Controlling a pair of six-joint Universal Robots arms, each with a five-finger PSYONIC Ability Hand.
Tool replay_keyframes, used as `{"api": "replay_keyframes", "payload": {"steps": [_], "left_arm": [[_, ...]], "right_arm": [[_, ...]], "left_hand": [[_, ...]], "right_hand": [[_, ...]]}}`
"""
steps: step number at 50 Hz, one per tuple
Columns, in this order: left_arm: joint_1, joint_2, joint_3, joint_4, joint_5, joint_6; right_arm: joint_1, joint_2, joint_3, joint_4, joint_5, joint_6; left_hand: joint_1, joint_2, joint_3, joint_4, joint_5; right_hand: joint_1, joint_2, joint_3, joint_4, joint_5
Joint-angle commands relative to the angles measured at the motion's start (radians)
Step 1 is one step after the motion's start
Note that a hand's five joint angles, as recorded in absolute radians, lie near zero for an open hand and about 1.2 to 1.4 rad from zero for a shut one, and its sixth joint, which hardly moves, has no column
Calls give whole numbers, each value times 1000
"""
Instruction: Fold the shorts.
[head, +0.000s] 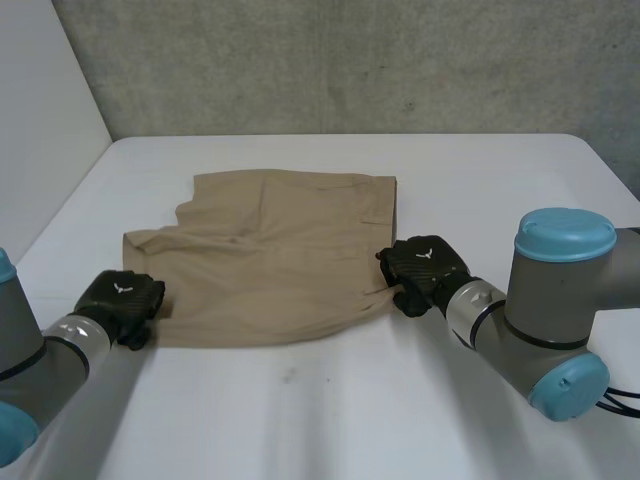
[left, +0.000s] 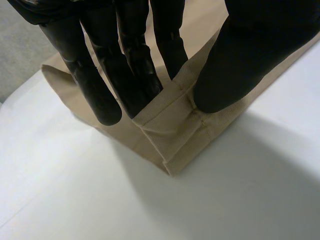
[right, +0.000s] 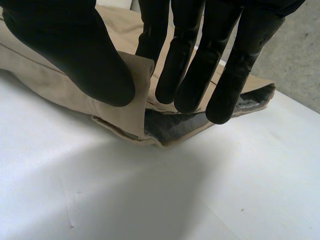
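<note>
The straight black fingers (left: 102, 92) of our left hand (left: 135, 55) lie on one face of a stitched hem corner (left: 172, 132) and the thumb presses the other face, so the cloth is pinched between them, the hand barely parted; at the other end our right hand (right: 190, 75) does much the same, its thumb and nearest finger nipping a raised flap of the waistband (right: 140, 95), the other fingers straight and hanging just over the cloth, with the grey inner lining (right: 175, 125) showing where the layers gape below them; both corners belong to the flat tan woven-cloth shorts (head: 270, 260), which lie in the middle of the smooth white table (head: 330, 410), waistband toward our right arm and leg hems toward our left; in the head view the left hand (head: 120, 300) sits at the near left corner and the right hand (head: 425, 272) at the near right corner, well apart, with the near edge of the shorts stretched between them; the long axis of the garment thus runs from hand to hand across us, and the whole body of cloth lies beyond the fingers, away from us; neither hand is nearer, each owning its own end; we judge that the coming fold turns on this, either both corners carried away over the far edge together, or one end brought across to meet the other.
</note>
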Motion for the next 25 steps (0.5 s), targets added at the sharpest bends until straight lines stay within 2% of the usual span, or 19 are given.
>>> {"api": "replay_keyframes", "payload": {"steps": [1,5,7,9,16,17,21,25], "left_arm": [[-12,36,-10,-13,0,-2],[-27,136,-24,-91,3,-14],[-53,187,-22,-177,5,-14],[-73,217,-16,-244,3,-8],[-105,378,19,-646,8,4],[-107,404,27,-740,14,11],[-128,478,30,-935,28,53],[-153,549,24,-1039,80,99]], "right_arm": [[4,-46,6,28,22,-7],[15,-101,8,90,24,-24],[16,-126,6,139,22,-47],[6,-173,0,305,21,-149],[-8,-226,29,608,12,-360],[-20,-242,53,683,13,-416],[-115,-339,159,833,1,-575],[-217,-443,236,896,-45,-720]], "left_hand": [[262,234,239,234,264],[262,234,239,234,264],[262,234,239,234,264],[262,234,239,234,264],[262,234,239,234,264],[262,234,239,234,264],[262,234,239,234,264],[262,234,239,234,264]], "right_hand": [[441,224,220,206,235],[441,224,220,206,235],[441,224,220,206,235],[441,224,220,206,235],[441,224,220,206,235],[441,224,220,206,235],[441,224,220,206,235],[441,224,220,206,235]]}}
